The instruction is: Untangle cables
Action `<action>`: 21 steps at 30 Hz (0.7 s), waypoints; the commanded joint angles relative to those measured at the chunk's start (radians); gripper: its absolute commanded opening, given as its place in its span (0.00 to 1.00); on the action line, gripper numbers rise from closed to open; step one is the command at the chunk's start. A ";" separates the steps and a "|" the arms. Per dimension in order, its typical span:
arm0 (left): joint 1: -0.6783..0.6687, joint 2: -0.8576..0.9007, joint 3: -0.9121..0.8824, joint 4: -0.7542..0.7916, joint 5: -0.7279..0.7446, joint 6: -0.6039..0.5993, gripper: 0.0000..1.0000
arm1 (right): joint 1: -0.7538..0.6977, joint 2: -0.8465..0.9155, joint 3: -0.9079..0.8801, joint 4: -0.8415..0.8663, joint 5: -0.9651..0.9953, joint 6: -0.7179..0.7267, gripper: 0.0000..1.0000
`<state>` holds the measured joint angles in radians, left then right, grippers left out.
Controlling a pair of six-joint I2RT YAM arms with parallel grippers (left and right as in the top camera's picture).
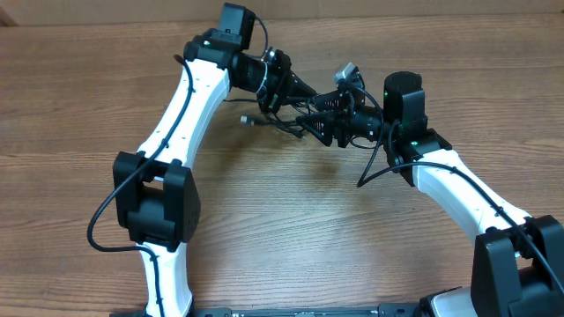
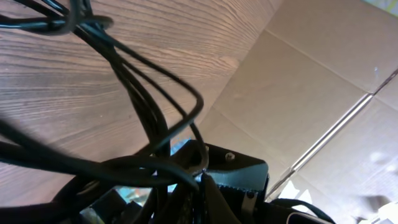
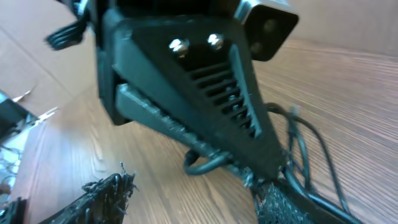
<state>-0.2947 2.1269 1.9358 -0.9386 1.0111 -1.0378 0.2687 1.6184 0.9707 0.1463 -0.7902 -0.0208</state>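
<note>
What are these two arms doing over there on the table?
They are working on a tangle of thin black cables above the wooden table. The left gripper is shut on a loop of the cables. The right gripper faces it closely with open fingers and grips nothing yet.

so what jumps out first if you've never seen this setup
The left hand and right hand are nearly nose to nose over the far middle of the wooden table. A knot of thin black cables hangs from the shut left hand above the wood. The right hand stands open just beside it, close enough that its own camera is mostly filled by the left one.
</note>
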 commanded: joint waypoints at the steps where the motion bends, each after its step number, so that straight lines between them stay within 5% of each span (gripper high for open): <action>1: -0.036 -0.008 0.025 0.001 0.030 0.008 0.04 | 0.005 -0.025 0.012 0.010 0.035 0.000 0.68; 15: -0.053 -0.008 0.025 -0.002 -0.058 0.013 0.04 | 0.005 -0.025 0.012 0.066 0.116 0.129 0.50; 21: -0.053 -0.008 0.025 0.023 -0.056 0.002 0.04 | 0.005 -0.025 0.012 0.039 0.117 0.129 0.24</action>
<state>-0.3191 2.1265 1.9491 -0.9192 0.9543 -1.0405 0.2630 1.6184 0.9680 0.1635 -0.6579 0.0971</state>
